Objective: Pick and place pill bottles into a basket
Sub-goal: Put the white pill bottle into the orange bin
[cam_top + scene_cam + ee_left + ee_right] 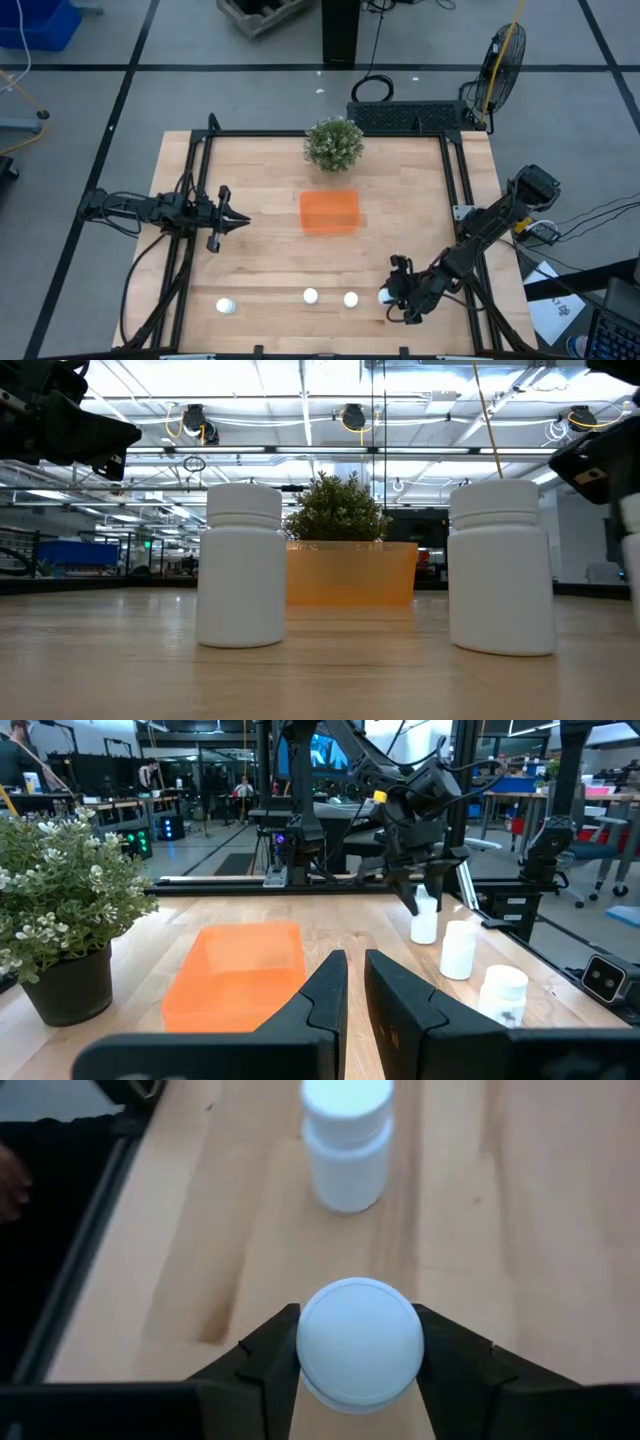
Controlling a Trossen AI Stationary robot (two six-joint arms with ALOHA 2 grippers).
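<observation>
The basket [329, 212] sits mid-table, plant [334, 143] behind it, pill bottles [310, 296] along the front edge.

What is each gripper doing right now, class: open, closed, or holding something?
Left gripper: closed, empty, beside the basket.
Right gripper: closed on a pill bottle at the table's front edge.

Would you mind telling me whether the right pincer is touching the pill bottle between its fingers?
Touching: the right wrist view shows the right pincer with both fingers pressed against the pill bottle cap, no gap visible.
</observation>
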